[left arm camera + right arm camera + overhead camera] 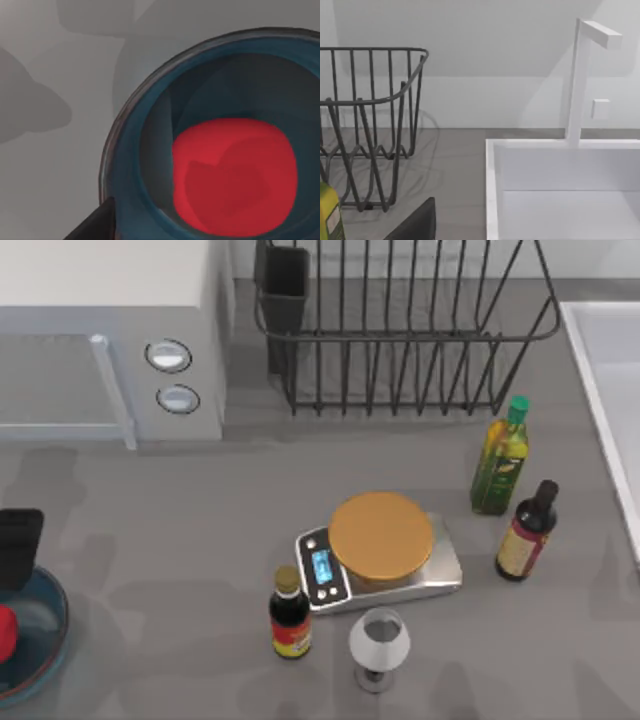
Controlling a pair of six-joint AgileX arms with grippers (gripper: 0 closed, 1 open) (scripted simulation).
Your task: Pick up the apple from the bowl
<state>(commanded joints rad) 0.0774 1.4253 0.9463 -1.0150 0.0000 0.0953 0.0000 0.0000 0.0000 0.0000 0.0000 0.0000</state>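
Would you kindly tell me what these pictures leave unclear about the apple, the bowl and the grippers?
- Apple: top view, mostly cut off by the left edge.
- Bowl: top view, cut by the left edge; left wrist view crops its rim.
- Left gripper: dark part above the bowl; finger state unreadable.
- Right gripper: right wrist view, one dark finger at the bottom edge.

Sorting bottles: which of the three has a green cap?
The yellow-green oil bottle beside the dish rack; the two dark, red-labelled bottles have yellow and black caps.
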